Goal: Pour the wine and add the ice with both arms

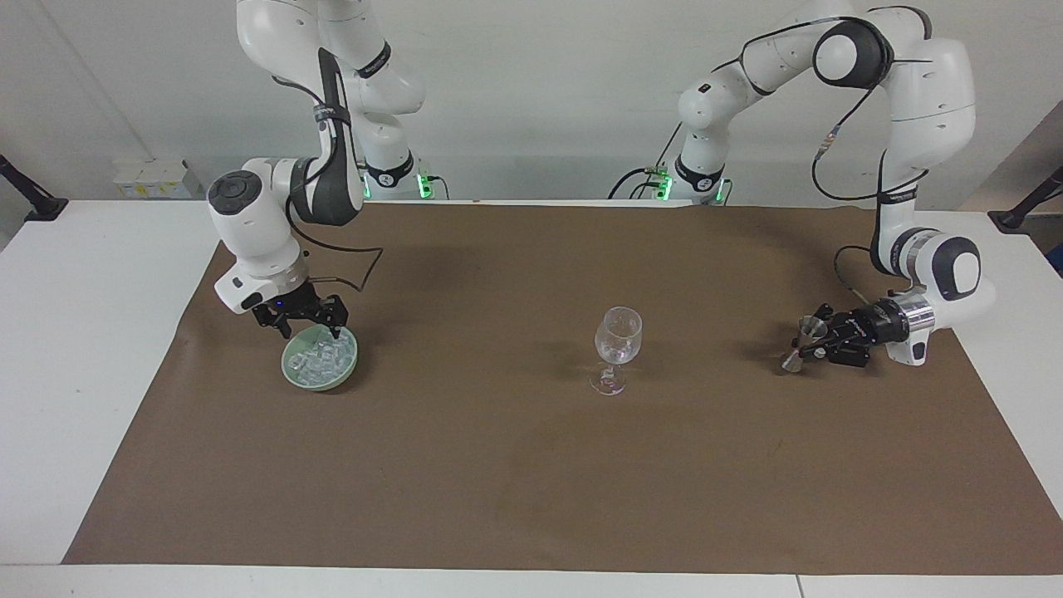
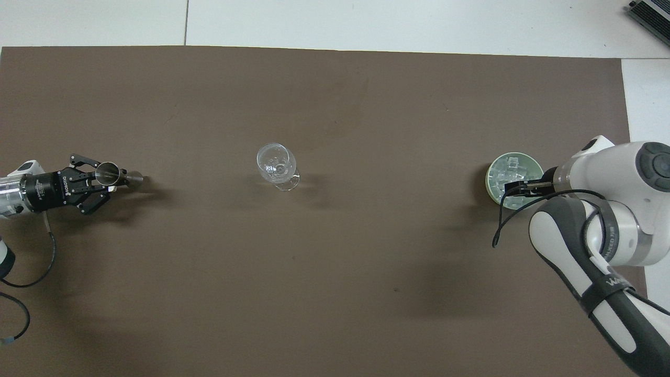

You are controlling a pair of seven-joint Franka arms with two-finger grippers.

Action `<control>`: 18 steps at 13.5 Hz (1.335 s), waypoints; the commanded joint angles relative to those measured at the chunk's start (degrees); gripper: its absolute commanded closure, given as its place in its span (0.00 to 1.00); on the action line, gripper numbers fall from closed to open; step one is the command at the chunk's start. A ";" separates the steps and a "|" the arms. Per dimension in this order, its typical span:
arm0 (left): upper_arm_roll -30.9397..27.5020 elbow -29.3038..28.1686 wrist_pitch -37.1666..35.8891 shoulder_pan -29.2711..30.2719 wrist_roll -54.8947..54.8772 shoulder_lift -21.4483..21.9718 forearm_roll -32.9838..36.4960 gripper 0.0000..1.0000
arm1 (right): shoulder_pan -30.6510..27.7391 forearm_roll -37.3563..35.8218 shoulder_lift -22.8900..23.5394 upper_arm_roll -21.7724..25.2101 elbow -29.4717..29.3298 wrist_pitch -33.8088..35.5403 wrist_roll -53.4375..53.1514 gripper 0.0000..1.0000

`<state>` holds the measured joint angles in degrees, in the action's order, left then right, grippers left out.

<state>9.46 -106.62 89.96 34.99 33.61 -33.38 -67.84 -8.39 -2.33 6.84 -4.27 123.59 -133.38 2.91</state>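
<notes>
Right gripper [image 1: 306, 330] points down, fingers spread, at the bowl [image 1: 320, 380] of ice [image 1: 320, 359]; left gripper [image 1: 812, 342], level over the mat [image 1: 531, 465], clenches a tilted jigger [image 1: 802, 339].

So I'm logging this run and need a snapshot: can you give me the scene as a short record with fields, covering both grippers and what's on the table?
surface: brown mat over a white table
left gripper: shut on a metal measuring cup, tilted, at the left arm's end of the mat
right gripper: fingers apart, low over the bowl, at the ice
ice: heap of clear cubes in the green bowl, at the right arm's end
wine glass: upright near the middle, untouched, no ice in it
</notes>
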 commanded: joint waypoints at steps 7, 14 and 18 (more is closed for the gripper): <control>0.12 2.64 -1.98 0.34 1.29 -3.35 0.87 1.00 | -0.14 0.83 0.10 -0.39 2.87 -2.40 2.27 0.33; 0.03 2.64 -1.19 0.08 1.29 -3.53 1.31 1.00 | -0.14 0.83 0.10 -0.39 5.52 -5.40 4.38 0.45; -0.06 2.64 -1.19 -0.18 2.16 -3.97 1.31 1.00 | -0.40 0.83 0.19 -0.47 5.26 -5.31 4.21 0.79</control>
<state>9.44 -105.89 89.67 34.97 33.79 -35.99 -67.50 -8.33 -2.32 7.24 -4.55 127.69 -137.55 5.31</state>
